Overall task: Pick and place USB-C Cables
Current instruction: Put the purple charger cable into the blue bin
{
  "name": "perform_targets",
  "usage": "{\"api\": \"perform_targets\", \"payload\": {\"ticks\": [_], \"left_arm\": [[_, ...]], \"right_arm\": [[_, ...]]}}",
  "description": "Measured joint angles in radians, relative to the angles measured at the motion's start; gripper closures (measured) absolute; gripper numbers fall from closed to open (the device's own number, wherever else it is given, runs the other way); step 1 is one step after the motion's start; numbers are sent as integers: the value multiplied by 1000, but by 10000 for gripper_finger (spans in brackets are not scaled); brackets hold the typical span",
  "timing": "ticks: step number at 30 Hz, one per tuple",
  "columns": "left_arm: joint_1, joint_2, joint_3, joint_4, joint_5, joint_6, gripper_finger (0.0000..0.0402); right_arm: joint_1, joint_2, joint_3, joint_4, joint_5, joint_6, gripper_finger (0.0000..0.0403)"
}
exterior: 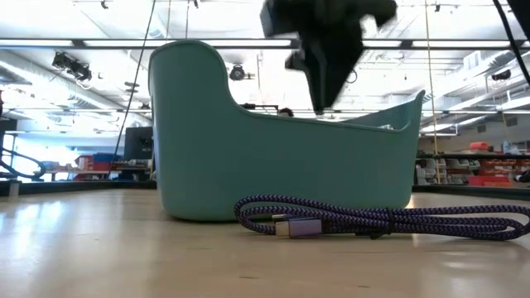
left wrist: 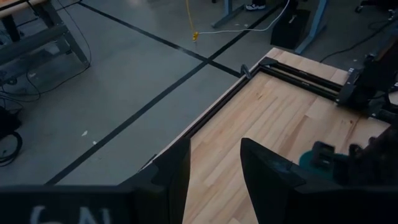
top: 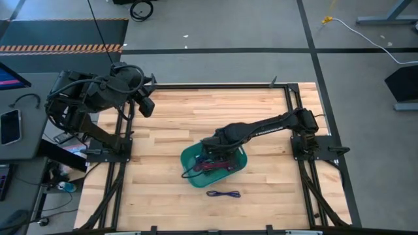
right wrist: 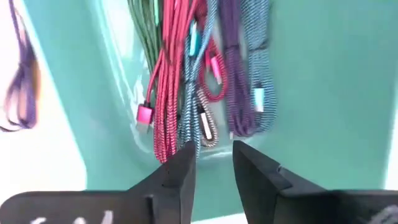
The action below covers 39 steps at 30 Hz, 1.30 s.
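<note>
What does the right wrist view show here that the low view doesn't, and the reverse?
Only the right wrist view looks inside the teal bin: bundled cables in red, teal, purple and green, with the right gripper open above them. Only the low view shows the purple cable's metal plug and that it lies flat on the table in front of the bin. Both show the bin and that purple cable.

Overhead camera faces straight down; table-level camera sits close in front of the teal bin (exterior: 281, 161), visible in both.
</note>
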Motion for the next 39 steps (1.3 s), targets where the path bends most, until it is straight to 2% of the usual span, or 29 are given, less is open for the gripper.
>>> {"api": "perform_targets", "payload": {"ticks": [6,10,17,24,31,39], "left_arm": [[0,0,0,0,0,9,253],[0,0,0,0,0,9,253],[0,0,0,0,0,9,253],[0,0,0,0,0,21,253],[0,0,0,-1,31,82,253],[0,0,-1,0,111,112,253]], "right_arm": [[28,0,222,-106,-30,113,290],[86,-2,301,-126,-68,161,290],[202,-1,313,-118,-77,322,290],[284,1,313,-20,59,620,285],[323,54,298,20,45,841,254],[386,181,296,-19,-28,911,221]]}}
